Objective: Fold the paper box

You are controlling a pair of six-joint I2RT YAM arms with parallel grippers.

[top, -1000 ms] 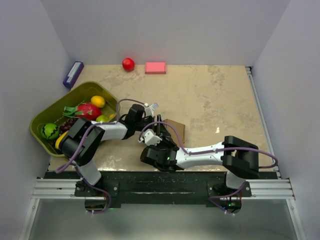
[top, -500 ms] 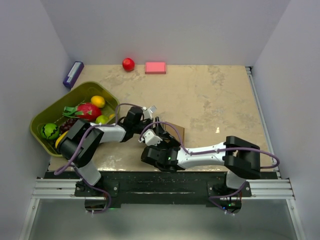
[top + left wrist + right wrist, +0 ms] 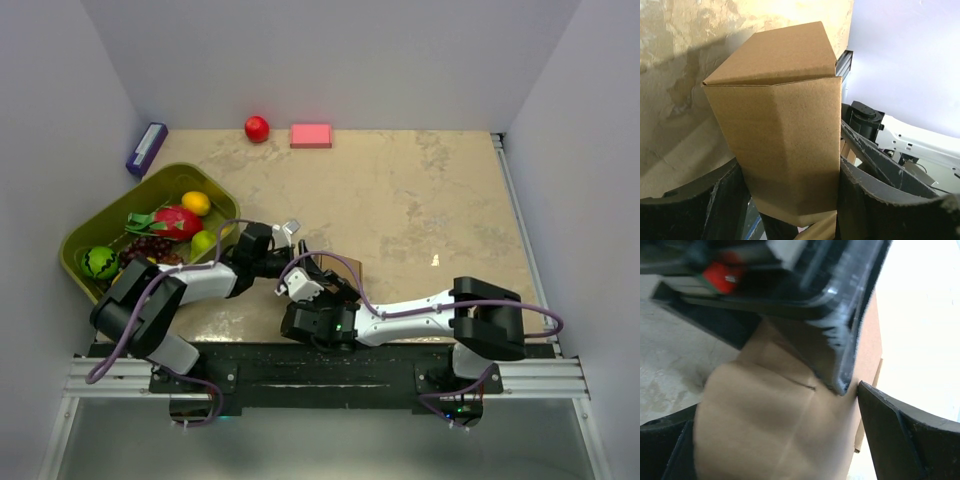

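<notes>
Paper box (image 3: 785,145): a partly open brown carton at the near middle of the table (image 3: 430,190), between the two wrists and almost wholly hidden under them from above.

Far left, against the left wall near the far corner: a small purple box (image 3: 146,148). Just nearer: an olive tray (image 3: 72,250) of toy fruit (image 3: 178,220), set at an angle, its near rim overlapped by the left arm (image 3: 150,300) in the top view. Little free room on that side.

Firm hold on the paper box by the left end effector (image 3: 789,167): black fingers (image 3: 715,200) pressed against both flanks, front face creased lengthwise, top flap folded down to a sharp, shut edge.

From the right wrist: one rough-padded left finger (image 3: 840,335) slanting across the cardboard. Wide spread of the right end effector (image 3: 776,397) astride the same carton, with a sliver of light between its right-hand finger (image 3: 900,435) and the carton's edge. Contact on the other side: cannot tell.

Along the far edge, by the back wall: a red apple (image 3: 257,128) and a pink block (image 3: 311,135), near each other but not touching, well apart from the arms.

Right of the wrists: broad bare tabletop out to the metal rail (image 3: 515,220) on the right edge, with the right arm (image 3: 430,305) stretched along the near edge.
</notes>
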